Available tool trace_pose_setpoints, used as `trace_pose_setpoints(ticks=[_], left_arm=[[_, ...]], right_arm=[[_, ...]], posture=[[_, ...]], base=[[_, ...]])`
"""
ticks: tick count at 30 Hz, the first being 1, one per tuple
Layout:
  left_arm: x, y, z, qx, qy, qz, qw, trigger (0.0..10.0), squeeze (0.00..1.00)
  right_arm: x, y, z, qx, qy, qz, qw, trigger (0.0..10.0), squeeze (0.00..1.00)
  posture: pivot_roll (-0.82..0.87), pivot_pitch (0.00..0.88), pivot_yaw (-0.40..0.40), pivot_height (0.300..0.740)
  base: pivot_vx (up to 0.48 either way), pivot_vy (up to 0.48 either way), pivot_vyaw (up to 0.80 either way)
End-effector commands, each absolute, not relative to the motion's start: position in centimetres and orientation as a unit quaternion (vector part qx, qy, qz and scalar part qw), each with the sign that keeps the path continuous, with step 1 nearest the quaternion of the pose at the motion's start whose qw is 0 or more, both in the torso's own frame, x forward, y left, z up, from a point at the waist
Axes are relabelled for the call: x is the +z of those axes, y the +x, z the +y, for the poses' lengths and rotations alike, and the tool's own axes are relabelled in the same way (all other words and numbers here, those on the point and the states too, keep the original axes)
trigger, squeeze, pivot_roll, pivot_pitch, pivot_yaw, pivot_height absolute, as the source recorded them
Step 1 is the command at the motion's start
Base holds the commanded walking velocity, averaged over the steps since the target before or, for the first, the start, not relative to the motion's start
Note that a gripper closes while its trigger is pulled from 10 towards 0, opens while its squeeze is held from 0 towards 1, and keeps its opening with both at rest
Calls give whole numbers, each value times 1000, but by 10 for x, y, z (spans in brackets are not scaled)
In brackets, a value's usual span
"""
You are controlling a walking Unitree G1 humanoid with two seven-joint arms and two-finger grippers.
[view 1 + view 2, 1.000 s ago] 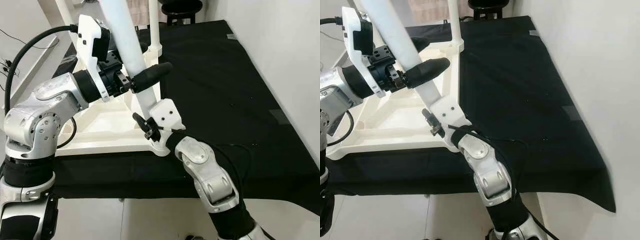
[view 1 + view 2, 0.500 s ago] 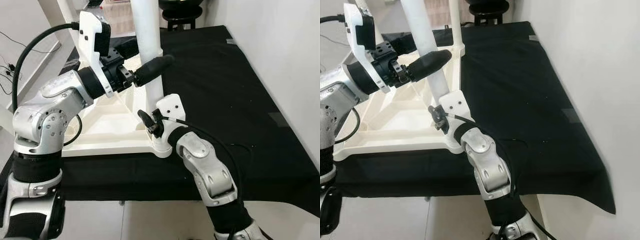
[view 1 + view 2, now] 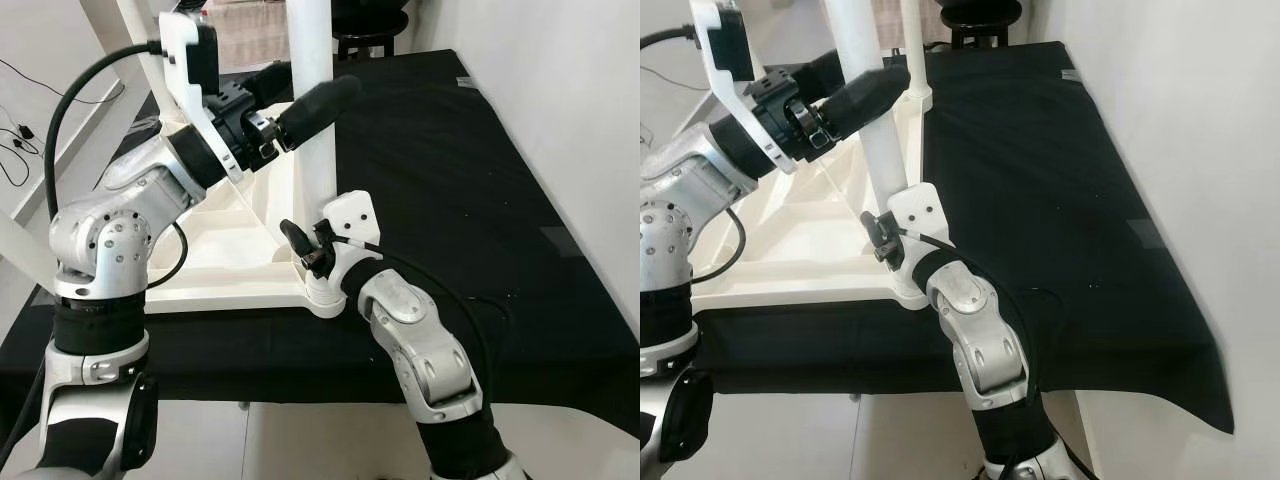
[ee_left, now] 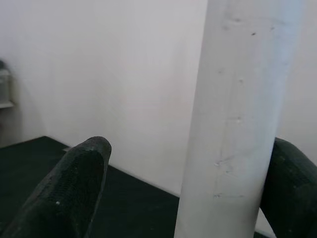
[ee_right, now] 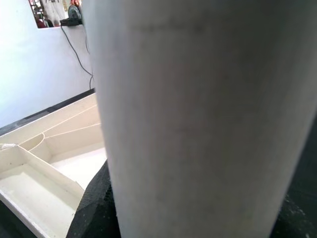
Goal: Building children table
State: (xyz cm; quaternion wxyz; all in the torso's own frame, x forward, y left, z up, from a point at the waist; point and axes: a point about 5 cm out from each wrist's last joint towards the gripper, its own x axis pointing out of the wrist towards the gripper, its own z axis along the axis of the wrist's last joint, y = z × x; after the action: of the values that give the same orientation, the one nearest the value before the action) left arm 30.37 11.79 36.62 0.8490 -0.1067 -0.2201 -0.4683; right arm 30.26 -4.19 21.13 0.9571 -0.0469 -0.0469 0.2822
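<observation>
Black cloth [image 3: 440,170] covers the desk, which runs along a white wall [image 3: 570,120]. On its left part lies an upturned white tabletop [image 3: 215,255], ribbed underside up. A white leg [image 3: 312,120] stands upright at its near right corner. The left tool [image 3: 305,100] is clenched around the leg high up; the right tool [image 3: 305,252] grasps it near the base. A dark stool [image 3: 372,22] stands beyond the desk.

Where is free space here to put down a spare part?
The black cloth is bare between the white table top and the wall. It is crowded at the near corner, where the right gripper and left gripper hold the leg.
</observation>
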Motion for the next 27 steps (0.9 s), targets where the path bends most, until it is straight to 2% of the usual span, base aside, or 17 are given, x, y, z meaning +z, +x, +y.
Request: trace_pose_setpoints(ticks=[1, 6, 20, 27], left_arm=[[363, 304, 120, -471, -122, -212, 848, 10000, 0], [352, 303, 108, -493, -107, -190, 842, 10000, 0], [349, 303, 108, -489, -69, -182, 850, 10000, 0], [349, 303, 105, -473, -8, -182, 862, 10000, 0]], right_arm=[[171, 300, -40, 288, -23, 50, 956, 10000, 0], [173, 298, -39, 291, -22, 39, 956, 10000, 0], [175, 287, -29, 336, -62, 10, 940, 10000, 0], [173, 283, -24, 362, -79, 3, 929, 10000, 0]], posture=[[-24, 181, 71, 740], [-22, 181, 73, 740], [-18, 183, 77, 740], [-14, 183, 76, 740]], base=[[0, 0, 0], [0, 0, 0], [0, 0, 0], [0, 0, 0]])
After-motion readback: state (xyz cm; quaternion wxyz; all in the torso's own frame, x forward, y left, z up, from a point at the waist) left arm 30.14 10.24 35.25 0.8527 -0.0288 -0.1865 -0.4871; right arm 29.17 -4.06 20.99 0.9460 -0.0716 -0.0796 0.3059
